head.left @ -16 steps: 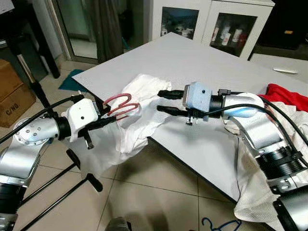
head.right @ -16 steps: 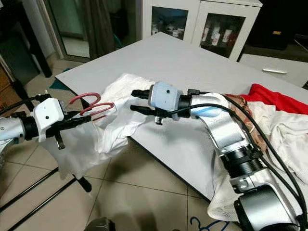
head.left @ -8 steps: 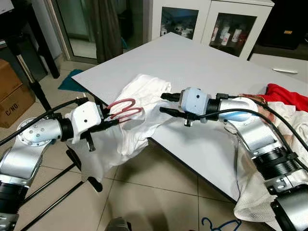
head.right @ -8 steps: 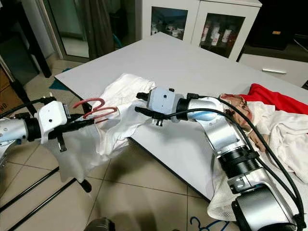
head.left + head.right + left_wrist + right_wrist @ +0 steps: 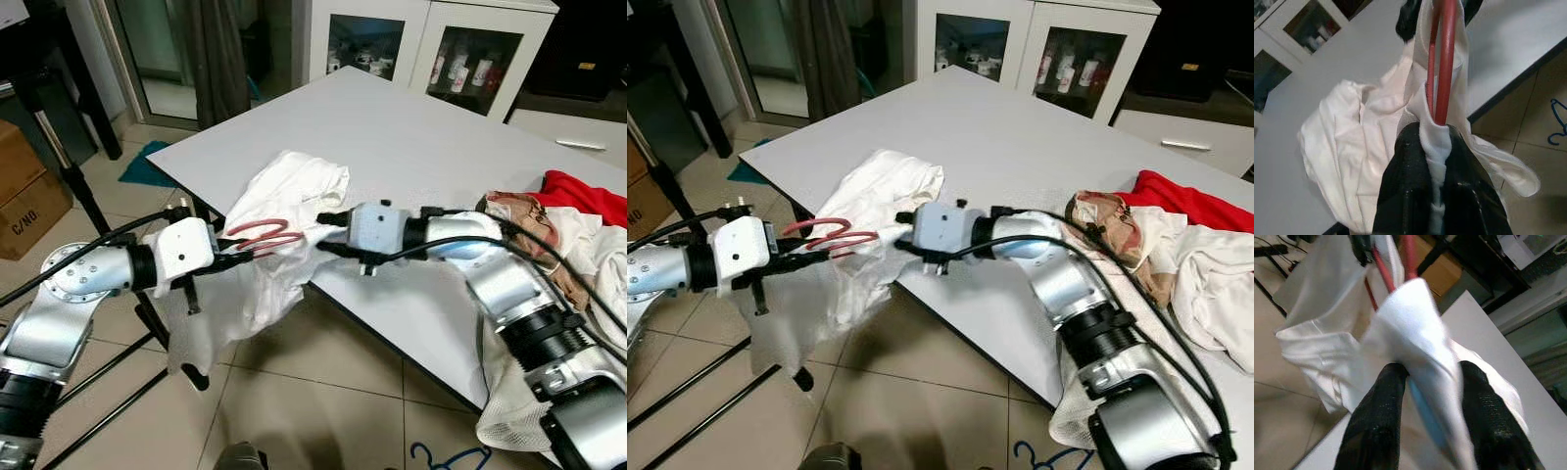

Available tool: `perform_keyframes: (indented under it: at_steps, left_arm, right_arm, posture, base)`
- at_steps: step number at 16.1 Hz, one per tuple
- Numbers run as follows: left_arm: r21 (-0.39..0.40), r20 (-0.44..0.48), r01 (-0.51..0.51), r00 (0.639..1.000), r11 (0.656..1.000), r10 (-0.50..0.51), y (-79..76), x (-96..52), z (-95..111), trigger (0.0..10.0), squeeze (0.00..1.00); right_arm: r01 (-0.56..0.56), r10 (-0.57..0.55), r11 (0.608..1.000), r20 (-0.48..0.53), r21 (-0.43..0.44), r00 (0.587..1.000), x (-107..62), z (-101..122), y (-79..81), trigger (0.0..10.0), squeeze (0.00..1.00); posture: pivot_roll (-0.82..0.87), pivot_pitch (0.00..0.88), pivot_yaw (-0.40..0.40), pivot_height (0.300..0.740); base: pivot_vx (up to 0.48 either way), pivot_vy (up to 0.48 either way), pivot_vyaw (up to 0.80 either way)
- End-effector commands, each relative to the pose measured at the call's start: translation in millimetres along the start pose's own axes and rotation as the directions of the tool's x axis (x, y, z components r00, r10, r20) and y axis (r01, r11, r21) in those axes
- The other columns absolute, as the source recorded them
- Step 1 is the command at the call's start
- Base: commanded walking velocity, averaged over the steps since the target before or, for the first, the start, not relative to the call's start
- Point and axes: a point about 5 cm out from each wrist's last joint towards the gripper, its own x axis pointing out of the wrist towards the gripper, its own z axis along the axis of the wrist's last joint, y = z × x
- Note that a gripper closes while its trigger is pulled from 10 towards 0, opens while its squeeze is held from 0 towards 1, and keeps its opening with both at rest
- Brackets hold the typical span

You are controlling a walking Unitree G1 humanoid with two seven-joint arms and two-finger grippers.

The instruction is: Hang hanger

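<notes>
Standing at the near edge of a grey table, we look across it to a white glass-door cabinet, with tiled floor below and a cardboard box at our left. A heap of clothes lies on the table beside our right arm. A white garment hangs over the table's corner. Our right gripper has its fingers parted around a fold of that cloth. Our left gripper is clenched on the red hanger, cloth pinched in with it, just off the table's edge.
</notes>
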Motion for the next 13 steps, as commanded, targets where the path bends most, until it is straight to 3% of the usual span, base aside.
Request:
perform_keyframes:
  at_steps: [1,2,3,5,7,9,13]
  left_arm:
    - [0.058,0.052,0.005,0.999,0.998,-0.008,3.4,4.1,13.8,0.0,0.00]
    - [0.063,0.056,0.002,0.998,0.998,-0.005,3.4,4.1,14.2,0.1,0.00]
    - [0.069,0.062,-0.002,0.998,0.998,-0.002,3.5,4.0,14.8,2.0,0.00]
    - [0.085,0.064,-0.001,0.998,0.996,-0.004,3.4,4.1,15.3,4.7,0.00]
    - [0.103,0.058,-0.005,0.998,0.995,-0.001,3.9,4.3,15.2,8.8,0.00]
    - [0.104,0.044,0.000,0.999,0.995,-0.005,4.7,6.0,13.6,10.0,0.00]
    - [0.089,0.036,-0.029,0.999,0.996,0.026,8.1,8.8,12.7,10.0,0.00]
  right_arm:
    - [-0.028,0.028,1.000,0.004,0.010,1.000,1.5,-1.4,5.2,0.0,0.00]
    - [-0.038,0.038,0.999,0.013,0.013,0.999,1.5,-0.6,6.5,0.0,0.00]
    - [-0.054,0.054,0.998,0.022,0.013,0.998,1.2,0.0,8.5,0.0,0.00]
    - [-0.076,0.077,0.997,0.019,-0.005,0.997,0.1,-1.0,11.0,0.0,0.00]
    - [-0.081,0.082,0.996,0.014,-0.029,0.997,-0.3,-1.3,10.9,0.0,0.00]
    - [-0.072,0.072,0.997,0.014,-0.038,0.997,0.4,-0.5,9.2,0.0,0.00]
    - [-0.066,0.067,0.997,0.017,-0.041,0.998,0.5,-1.4,10.6,0.0,0.00]
  posture:
    - [0.10,0.000,0.005,0.740]
    - [0.10,0.000,0.004,0.740]
    - [0.10,0.000,0.004,0.740]
    - [0.10,0.000,0.002,0.740]
    - [0.10,0.000,0.002,0.740]
    - [0.10,0.000,0.002,0.740]
    - [0.10,0.000,0.005,0.740]
  base:
    - [0.000,0.000,0.00]
    - [0.000,0.000,0.00]
    - [0.000,0.000,0.00]
    - [0.000,0.000,0.00]
    - [0.000,0.000,0.00]
    - [0.000,0.000,0.00]
    - [0.000,0.000,0.00]
